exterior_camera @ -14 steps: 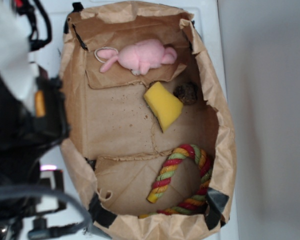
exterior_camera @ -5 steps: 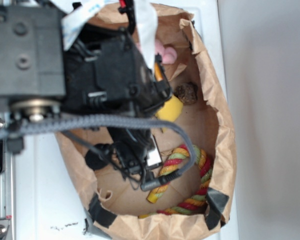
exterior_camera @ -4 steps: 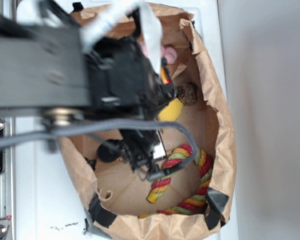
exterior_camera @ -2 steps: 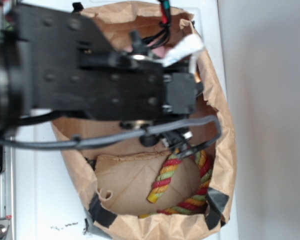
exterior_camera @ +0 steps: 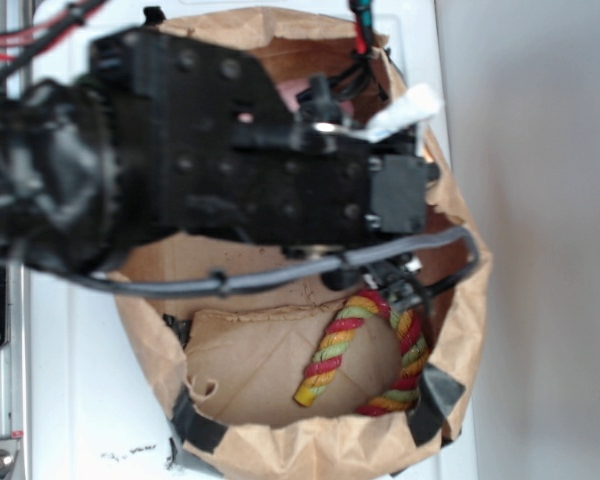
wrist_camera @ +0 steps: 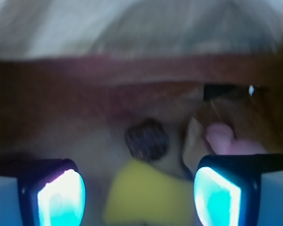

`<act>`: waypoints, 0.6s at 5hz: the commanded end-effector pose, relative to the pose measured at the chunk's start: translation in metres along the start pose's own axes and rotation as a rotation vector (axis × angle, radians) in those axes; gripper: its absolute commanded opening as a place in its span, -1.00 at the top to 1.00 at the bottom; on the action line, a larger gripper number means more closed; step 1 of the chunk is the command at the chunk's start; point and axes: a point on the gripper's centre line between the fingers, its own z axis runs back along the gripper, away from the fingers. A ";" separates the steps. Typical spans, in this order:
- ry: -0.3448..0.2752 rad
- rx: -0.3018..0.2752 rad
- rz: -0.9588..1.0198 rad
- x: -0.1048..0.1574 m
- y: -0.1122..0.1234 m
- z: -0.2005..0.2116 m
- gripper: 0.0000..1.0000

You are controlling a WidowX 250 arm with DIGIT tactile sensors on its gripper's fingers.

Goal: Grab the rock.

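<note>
Rock point(wrist_camera: 147, 140) beyond wide-apart gripper point(wrist_camera: 137, 190)

The black robot arm point(exterior_camera: 230, 180) stretches across the upper part of an open brown paper bag point(exterior_camera: 460, 330), hiding most of its inside, while a red, yellow and green rope toy point(exterior_camera: 365, 350) lies on the bag's floor below it.

The rock point(wrist_camera: 147, 140) is dark brown and speckled. The sponge wedge point(wrist_camera: 148, 197) is plain yellow, the plush toy point(wrist_camera: 226, 141) pale pink. The rope toy point(exterior_camera: 365, 350) twists red, yellow and green strands. The paper bag point(exterior_camera: 270, 360) is tan brown; the arm point(exterior_camera: 230, 170) is black, and the fingers point(wrist_camera: 61, 197) glow cyan.
</note>
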 end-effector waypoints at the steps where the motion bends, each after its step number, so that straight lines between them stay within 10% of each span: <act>1: -0.085 -0.016 0.019 0.029 -0.009 -0.001 -1.00; 3: -0.114 -0.031 0.037 0.020 -0.014 -0.019 -1.00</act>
